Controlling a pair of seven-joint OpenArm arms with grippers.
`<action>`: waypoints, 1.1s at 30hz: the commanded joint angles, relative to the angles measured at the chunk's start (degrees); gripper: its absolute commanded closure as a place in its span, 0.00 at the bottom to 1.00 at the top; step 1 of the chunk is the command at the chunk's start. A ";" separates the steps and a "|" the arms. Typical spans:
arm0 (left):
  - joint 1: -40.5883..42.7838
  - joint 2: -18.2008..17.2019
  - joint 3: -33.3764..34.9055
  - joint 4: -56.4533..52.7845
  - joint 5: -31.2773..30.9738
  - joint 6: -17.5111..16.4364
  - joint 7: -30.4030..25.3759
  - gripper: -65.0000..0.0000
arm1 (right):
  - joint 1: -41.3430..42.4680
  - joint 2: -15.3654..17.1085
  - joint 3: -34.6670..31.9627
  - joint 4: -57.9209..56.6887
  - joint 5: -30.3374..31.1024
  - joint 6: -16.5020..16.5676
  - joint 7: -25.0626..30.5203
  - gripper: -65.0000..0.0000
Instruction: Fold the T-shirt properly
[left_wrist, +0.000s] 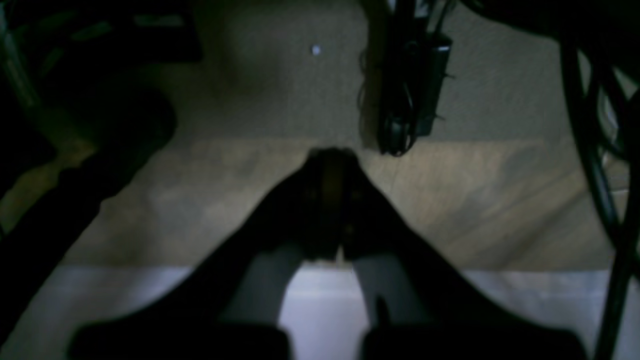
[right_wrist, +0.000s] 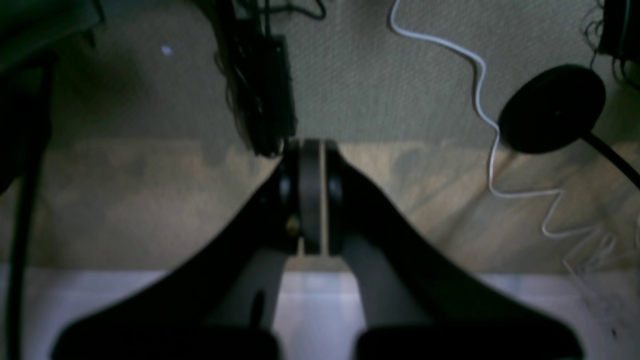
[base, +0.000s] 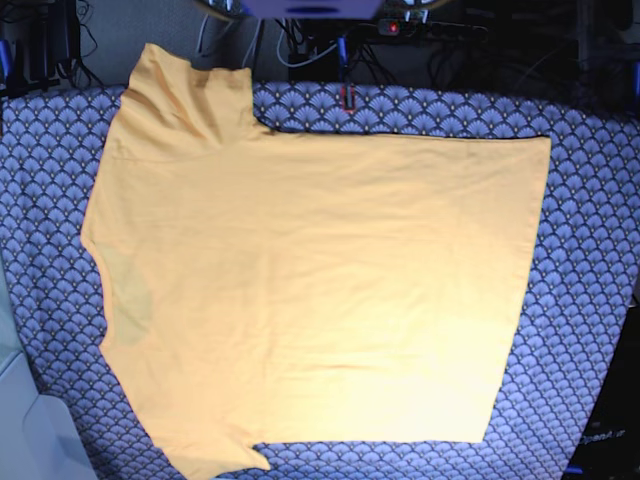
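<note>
The T-shirt (base: 320, 290) is spread out flat on the table's blue scallop-patterned cloth (base: 590, 270), taking up most of it, with its neck and sleeves toward the left of the base view and the bottom hem on the right. One sleeve sticks up at top left, the other pokes down at the bottom left. Neither arm shows up there. In the wrist views, the left gripper (left_wrist: 332, 165) and right gripper (right_wrist: 311, 165) are both pinched fully closed on nothing, over a wood floor and grey carpet.
</note>
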 joint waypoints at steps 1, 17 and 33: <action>1.31 -0.61 0.12 0.06 -0.14 0.45 -1.28 1.00 | -1.56 0.09 0.01 -0.05 -0.34 0.47 1.76 1.00; 13.80 -5.80 -0.23 -0.38 -9.72 -15.64 -30.46 1.00 | -17.83 3.43 -1.22 -0.10 -0.17 0.30 47.48 1.00; 25.75 -3.78 -0.23 0.23 -16.85 -15.82 -64.93 1.00 | -40.95 4.05 -1.04 38.36 -0.08 0.30 58.47 1.00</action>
